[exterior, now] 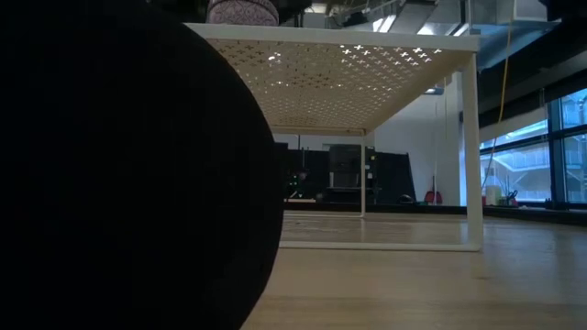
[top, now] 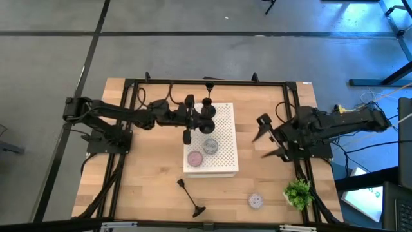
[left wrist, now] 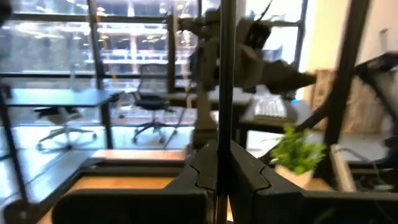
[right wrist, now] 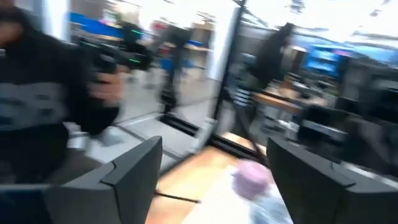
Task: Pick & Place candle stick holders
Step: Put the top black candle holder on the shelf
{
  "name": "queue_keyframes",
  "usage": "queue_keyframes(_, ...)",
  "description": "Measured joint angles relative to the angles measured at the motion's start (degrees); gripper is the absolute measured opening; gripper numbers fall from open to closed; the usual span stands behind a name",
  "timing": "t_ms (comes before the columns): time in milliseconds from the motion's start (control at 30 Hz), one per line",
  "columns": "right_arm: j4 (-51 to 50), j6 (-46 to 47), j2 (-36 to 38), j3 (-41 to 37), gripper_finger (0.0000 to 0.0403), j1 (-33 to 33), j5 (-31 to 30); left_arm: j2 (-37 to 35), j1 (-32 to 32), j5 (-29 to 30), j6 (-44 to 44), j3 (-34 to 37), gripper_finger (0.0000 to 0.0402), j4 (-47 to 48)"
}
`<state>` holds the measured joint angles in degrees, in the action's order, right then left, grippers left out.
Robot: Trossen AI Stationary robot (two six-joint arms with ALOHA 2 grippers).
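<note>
My left gripper (top: 201,117) reaches over the far left part of the white board (top: 225,161) and is shut on a black candle stick holder's thin stem (left wrist: 221,74). Dark round shapes (top: 207,103) lie beside its fingertips. A grey puck (top: 210,145) and a pink puck (top: 195,157) rest on the board. Another black holder (top: 190,196) lies on its side on the table in front of the board. A lavender puck (top: 256,201) sits on the table at the near right. My right gripper (top: 265,138) hangs open, right of the board, with nothing between its fingers. My left gripper pinches the black holder's stem (left wrist: 218,149) between its two fingers. The fingers come in level from the table's left and lie across the stem, which stands upright. The stem's lower end is hidden behind the fingers, and its top runs out of the wrist view.
The board is a raised perforated shelf on thin white legs (exterior: 472,147). A small green plant (top: 298,192) stands at the table's near right. A black frame (top: 206,82) runs around the table. In the low view a large dark round shape (exterior: 119,174) fills the picture's left half.
</note>
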<state>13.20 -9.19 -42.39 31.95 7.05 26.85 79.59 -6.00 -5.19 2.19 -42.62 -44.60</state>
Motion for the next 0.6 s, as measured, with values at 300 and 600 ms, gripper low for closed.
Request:
queue_keyframes(300, -7.6, -9.3, -0.4, 0.0, 0.0288, -4.1, -4.6, 0.4, -5.4, -4.5, 2.5, 0.0, 0.0008, -0.7)
queue_keyframes(600, -7.0, -3.6, -0.6, 0.3, 0.0288, -15.9, 22.0, 5.7, -4.1, -5.2, 2.7, 0.0, 0.0008, -6.4)
